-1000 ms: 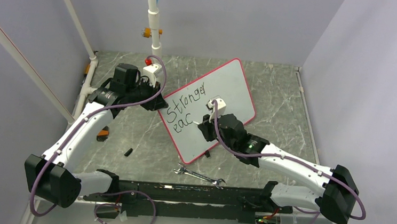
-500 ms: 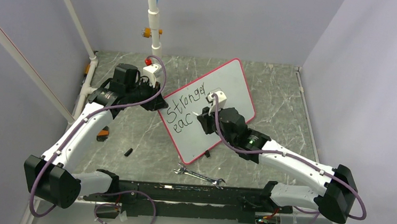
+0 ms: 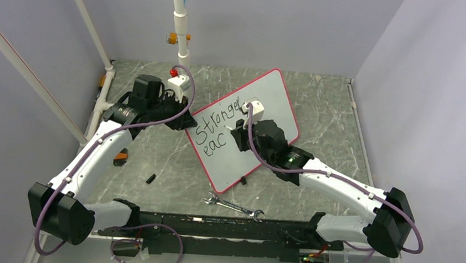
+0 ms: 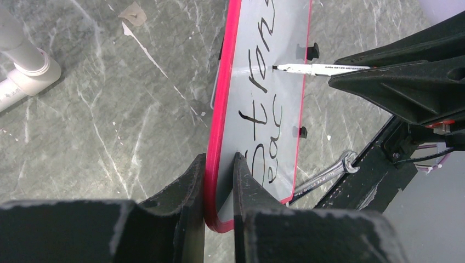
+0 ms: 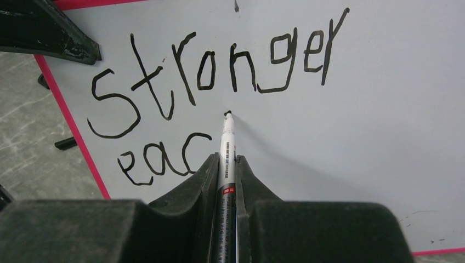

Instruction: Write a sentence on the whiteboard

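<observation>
The whiteboard [image 3: 270,103] lies tilted on the table, white with a red-pink rim. My left gripper [image 4: 219,164] is shut on its left corner rim [image 4: 215,137]; it shows in the top view [image 3: 181,118]. The sentence [image 5: 214,66] reads "Stronger" with "eac" [image 5: 162,156] below it. My right gripper [image 5: 226,161] is shut on a white marker [image 5: 226,159]; its black tip [image 5: 227,114] is at the board, just right of "eac" and below "Stronger". The marker also shows in the left wrist view [image 4: 312,68]. In the top view my right gripper [image 3: 238,132] is over the board's middle.
A metal wrench [image 3: 234,206] lies near the front, below the board. A small black piece [image 3: 150,178] and an orange-black object [image 3: 120,158] lie at the left. A white pipe [image 3: 179,20] stands at the back.
My right gripper with the marker has moved up over the board, from the lower middle to just right of "eac". The left gripper has held still.
</observation>
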{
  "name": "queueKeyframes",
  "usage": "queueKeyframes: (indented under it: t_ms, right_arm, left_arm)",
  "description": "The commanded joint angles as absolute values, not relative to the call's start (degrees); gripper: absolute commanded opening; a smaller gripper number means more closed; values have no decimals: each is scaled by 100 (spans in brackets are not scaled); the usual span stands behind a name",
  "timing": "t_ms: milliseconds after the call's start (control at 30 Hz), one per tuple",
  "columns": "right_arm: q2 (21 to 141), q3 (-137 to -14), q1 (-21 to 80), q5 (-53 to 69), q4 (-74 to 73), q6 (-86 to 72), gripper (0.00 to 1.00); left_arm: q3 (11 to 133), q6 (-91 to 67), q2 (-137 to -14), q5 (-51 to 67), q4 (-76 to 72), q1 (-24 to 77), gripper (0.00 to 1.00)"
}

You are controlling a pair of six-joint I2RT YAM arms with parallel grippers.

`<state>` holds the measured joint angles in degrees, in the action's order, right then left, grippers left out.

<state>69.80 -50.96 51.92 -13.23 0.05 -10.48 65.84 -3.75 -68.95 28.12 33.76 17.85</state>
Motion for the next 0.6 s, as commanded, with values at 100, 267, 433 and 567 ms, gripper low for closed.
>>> queueKeyframes:
  t_ms: [100, 267, 433, 567]
  right_arm:
    - [7016, -5176, 5134, -1272, 234, -1033, 0]
    - [6968, -5022, 5133, -1198, 177, -1066, 0]
    - [6855, -4779, 5137, -1126, 169, -1186, 0]
    - [6744, -4566, 5139, -1061, 165, -1315, 0]
  left_arm:
    - [6594, 245, -6697, 1749, 3147, 1703, 0]
    - [6597, 242, -6701, 1750, 3152, 1704, 0]
    - [6601, 246, -6715, 1749, 3149, 1705, 0]
    - [6602, 237, -6706, 1749, 3148, 1700, 0]
